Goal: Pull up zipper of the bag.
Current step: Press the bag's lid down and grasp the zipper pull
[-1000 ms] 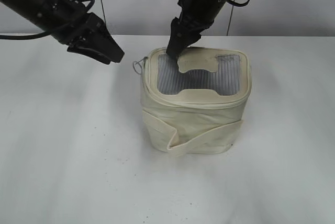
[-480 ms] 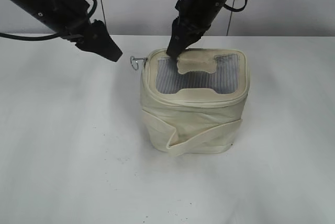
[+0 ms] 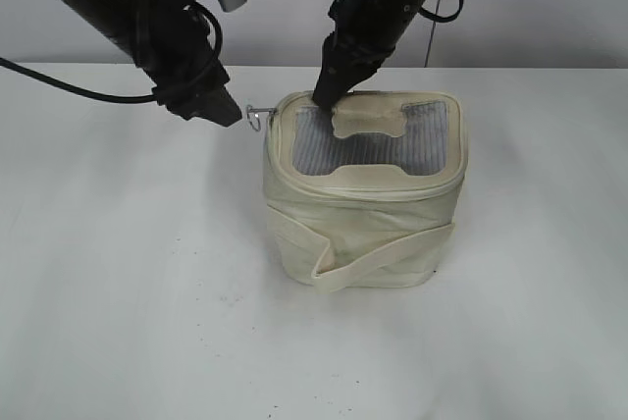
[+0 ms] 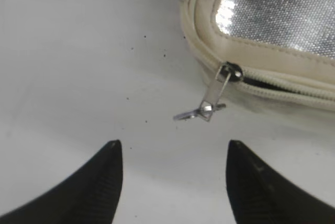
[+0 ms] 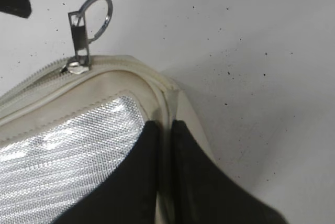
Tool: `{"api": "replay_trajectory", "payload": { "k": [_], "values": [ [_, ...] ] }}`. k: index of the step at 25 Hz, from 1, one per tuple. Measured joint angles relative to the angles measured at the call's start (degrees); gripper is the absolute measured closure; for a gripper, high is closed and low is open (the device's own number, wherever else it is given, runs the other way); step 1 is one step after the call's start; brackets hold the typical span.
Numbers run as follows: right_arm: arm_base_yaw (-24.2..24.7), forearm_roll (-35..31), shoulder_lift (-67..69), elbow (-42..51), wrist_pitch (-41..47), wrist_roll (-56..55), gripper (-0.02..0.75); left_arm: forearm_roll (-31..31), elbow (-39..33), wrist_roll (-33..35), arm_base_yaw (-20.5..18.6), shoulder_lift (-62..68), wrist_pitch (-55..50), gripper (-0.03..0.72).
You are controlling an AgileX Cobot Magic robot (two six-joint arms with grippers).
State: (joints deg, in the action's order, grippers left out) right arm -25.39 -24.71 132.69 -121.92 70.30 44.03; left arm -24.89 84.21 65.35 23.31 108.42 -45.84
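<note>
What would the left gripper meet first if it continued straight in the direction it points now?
Most likely the zipper pull with its wire ring. In the left wrist view it lies between and just ahead of the open left gripper, with the bag rim right behind it. Depth is hard to judge, so the tips might brush the table.

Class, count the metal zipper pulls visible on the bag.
1: the zipper pull sticks out from the bag's top rim at its corner nearest the left gripper. Others may be hidden.

Looking like a robot lab / test bench: plain white table (image 3: 118,292) filling most of the frame w/ small dark specks, bare grey wall (image 3: 549,8) running across the top, black cable (image 3: 59,81) trailing in at upper left.
</note>
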Motion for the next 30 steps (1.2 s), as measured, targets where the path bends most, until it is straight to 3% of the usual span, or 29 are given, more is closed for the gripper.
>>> {"api": "replay_trajectory", "payload": {
  "k": [8,20,23,28,30],
  "values": [
    [0.0,0.0,0.0,0.0,0.0,0.0,0.718,3.7,0.0,4.1,3.8,0.0,4.4,0.214],
    [0.0,0.0,0.0,0.0,0.0,0.1,0.72,7.0,0.0,5.3,5.8,3.9,6.0,0.225],
    [0.0,0.0,0.0,0.0,0.0,0.1,0.72,7.1,0.0,5.3,5.8,4.1,6.5,0.325],
    [0.0,0.0,0.0,0.0,0.0,0.0,0.72,7.2,0.0,5.3,5.8,4.1,6.3,0.646],
    [0.0,0.0,0.0,0.0,0.0,0.0,0.72,7.2,0.0,5.4,5.8,4.1,5.0,0.683]
  ]
}}
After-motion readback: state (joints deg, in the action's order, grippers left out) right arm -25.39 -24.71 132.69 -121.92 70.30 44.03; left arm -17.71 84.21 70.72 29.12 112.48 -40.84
